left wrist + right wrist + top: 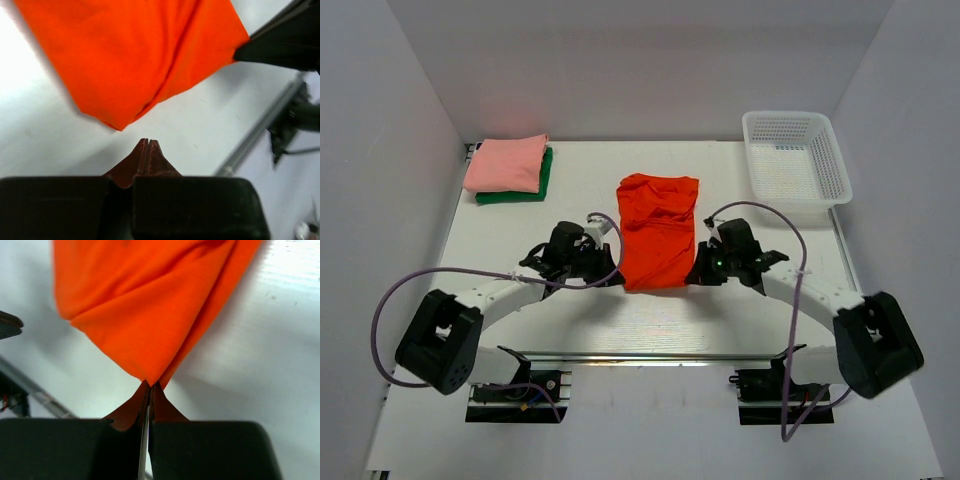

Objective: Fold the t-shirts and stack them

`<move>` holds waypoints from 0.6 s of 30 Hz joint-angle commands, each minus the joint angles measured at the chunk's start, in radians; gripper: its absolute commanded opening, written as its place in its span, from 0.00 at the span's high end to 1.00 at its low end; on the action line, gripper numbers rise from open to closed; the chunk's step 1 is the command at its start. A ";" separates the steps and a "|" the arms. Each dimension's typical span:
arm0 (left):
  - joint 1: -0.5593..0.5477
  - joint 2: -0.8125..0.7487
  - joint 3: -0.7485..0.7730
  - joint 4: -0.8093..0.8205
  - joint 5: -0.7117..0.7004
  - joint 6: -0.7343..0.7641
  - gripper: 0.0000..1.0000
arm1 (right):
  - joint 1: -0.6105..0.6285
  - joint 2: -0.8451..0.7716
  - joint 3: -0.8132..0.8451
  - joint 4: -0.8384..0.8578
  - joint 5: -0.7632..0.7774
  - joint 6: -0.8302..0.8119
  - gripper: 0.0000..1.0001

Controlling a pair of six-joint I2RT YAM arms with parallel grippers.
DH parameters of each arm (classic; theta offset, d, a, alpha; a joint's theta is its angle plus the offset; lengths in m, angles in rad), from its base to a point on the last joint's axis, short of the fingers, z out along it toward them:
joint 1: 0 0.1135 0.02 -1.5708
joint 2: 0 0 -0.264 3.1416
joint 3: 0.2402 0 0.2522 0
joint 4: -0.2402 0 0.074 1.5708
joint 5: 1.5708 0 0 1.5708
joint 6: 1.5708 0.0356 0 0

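The bright orange-red t-shirt (658, 232) lies partly folded and rumpled in the middle of the table. My right gripper (696, 270) is shut on its near right corner, and the cloth tip is pinched between the fingertips (152, 385). My left gripper (616, 271) is shut and empty. Its tips (148, 142) sit just short of the shirt's near left corner (120, 125), a little apart from it. The pale salmon-pink t-shirt (506, 163) lies folded on top of the folded dark green t-shirt (542, 180) at the back left.
A white plastic mesh basket (795, 156) stands at the back right. A metal rail (650, 357) runs along the near edge between the arm bases. White walls close in the table on three sides.
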 commanded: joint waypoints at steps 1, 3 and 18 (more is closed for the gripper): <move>-0.004 -0.079 0.001 -0.154 0.156 -0.005 1.00 | 0.005 -0.136 -0.029 -0.155 -0.082 -0.017 1.00; -0.015 -0.114 -0.008 -0.192 0.183 -0.025 1.00 | 0.005 -0.220 -0.049 -0.212 -0.138 -0.016 1.00; -0.155 -0.029 -0.051 -0.124 0.014 -0.082 0.21 | 0.002 -0.362 -0.192 -0.238 -0.132 0.044 1.00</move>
